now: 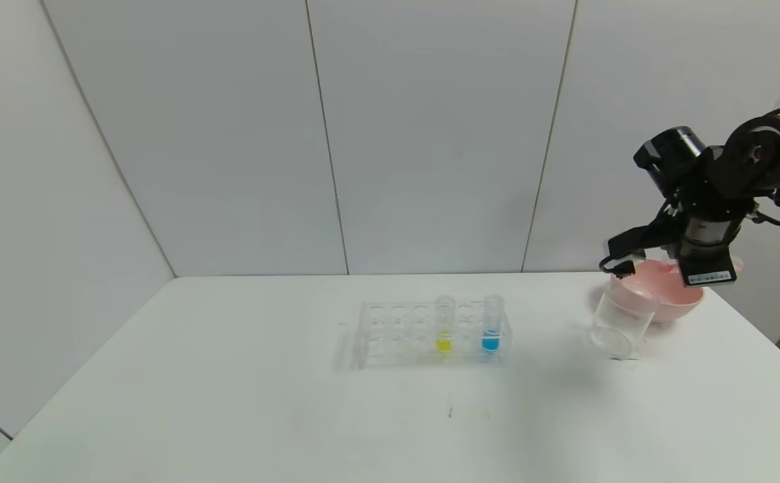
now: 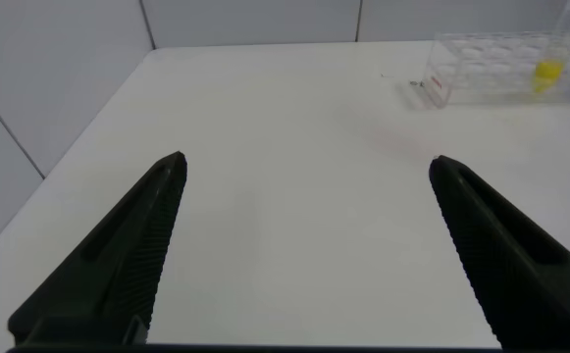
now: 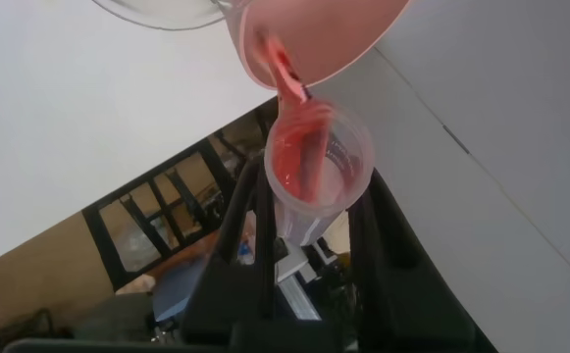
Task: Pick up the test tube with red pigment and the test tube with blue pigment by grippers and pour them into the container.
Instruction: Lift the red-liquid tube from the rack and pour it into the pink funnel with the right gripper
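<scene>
My right gripper [image 1: 626, 263] [image 3: 314, 191] is shut on the test tube with red pigment [image 3: 319, 162] and holds it tipped above the right end of the table. A red stream runs from the tube's mouth toward the pink bowl's rim, beside the container [image 1: 621, 322] [image 3: 167, 10]. I cannot tell where the stream lands. The test tube with blue pigment [image 1: 491, 325] stands upright in the clear rack [image 1: 397, 335]. My left gripper [image 2: 304, 172] is open over bare table, with nothing between its fingers, and is outside the head view.
A pink bowl [image 1: 682, 298] [image 3: 334, 34] stands just behind the container near the table's right edge. A yellow-liquid tube [image 1: 444, 325] [image 2: 547, 71] stands in the rack beside the blue one. White wall panels rise behind the table.
</scene>
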